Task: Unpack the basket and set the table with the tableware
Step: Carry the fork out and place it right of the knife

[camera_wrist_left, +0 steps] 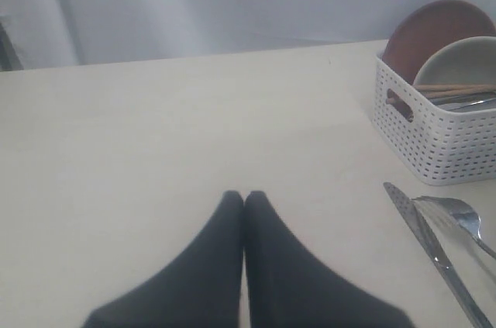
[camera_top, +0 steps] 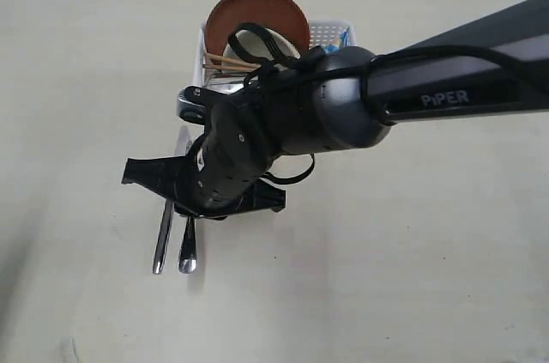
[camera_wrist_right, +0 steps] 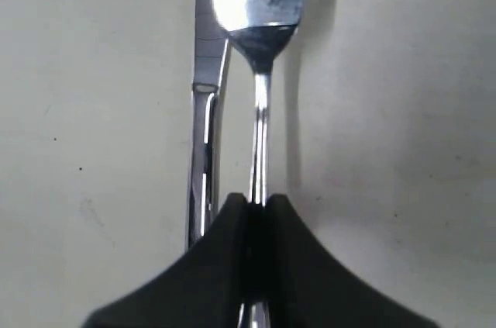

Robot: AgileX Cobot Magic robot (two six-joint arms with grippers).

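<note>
My right gripper [camera_wrist_right: 258, 202] is shut on the handle of the steel fork [camera_wrist_right: 260, 49], low over the pale table [camera_top: 77, 123]. The steel knife [camera_wrist_right: 203, 126] lies flat on the table right beside it, parallel. In the exterior view the knife [camera_top: 161, 243] and fork [camera_top: 187, 253] stick out from under the right arm, in front of the white basket [camera_top: 330, 33]. The basket holds the brown plate [camera_top: 257, 11] on edge, the off-white bowl [camera_wrist_left: 465, 60] and wooden chopsticks [camera_top: 225, 63]. My left gripper [camera_wrist_left: 244, 196] is shut and empty over bare table, left of the basket [camera_wrist_left: 442, 142].
The right arm [camera_top: 446, 88] stretches across from the right and hides most of the basket's inside. A blue packet [camera_top: 346, 37] shows at the basket's far right corner. A grey curtain [camera_wrist_left: 232, 2] backs the table's far edge.
</note>
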